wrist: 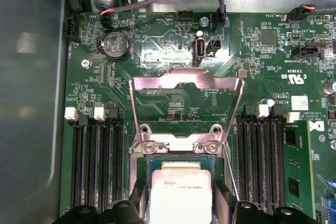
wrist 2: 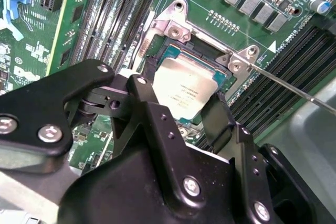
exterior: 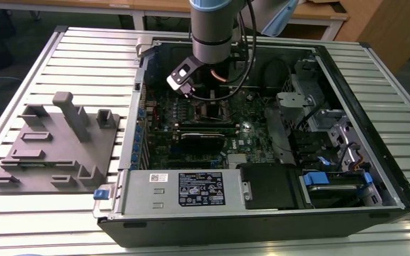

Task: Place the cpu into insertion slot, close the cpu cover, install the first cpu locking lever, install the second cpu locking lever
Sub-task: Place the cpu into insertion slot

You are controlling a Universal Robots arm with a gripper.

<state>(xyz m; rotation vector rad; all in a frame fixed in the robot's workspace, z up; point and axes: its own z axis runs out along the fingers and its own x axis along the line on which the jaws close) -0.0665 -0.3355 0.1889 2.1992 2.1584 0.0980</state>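
The cpu (wrist 2: 186,85) is a silver-tan square lying in the insertion slot (wrist 2: 176,51), whose dark rim frames it in both wrist views. My gripper (wrist 2: 183,90) reaches down over it, with one black finger against each of two opposite chip edges. In the first wrist view the cpu (wrist: 181,187) sits between the fingers (wrist: 139,200). The cpu cover (wrist: 186,85) stands flipped open behind the slot (wrist: 181,157). A thin locking lever (wrist 2: 294,92) juts out, unlatched. In the exterior view the gripper (exterior: 209,98) is inside the computer case.
Memory slots (wrist: 97,166) flank the socket on both sides. A black card (exterior: 201,136) lies across the board nearer the power supply (exterior: 190,189). The open case wall (exterior: 362,106) and cables surround the arm. A grey fixture (exterior: 55,149) sits at the exterior view's left.
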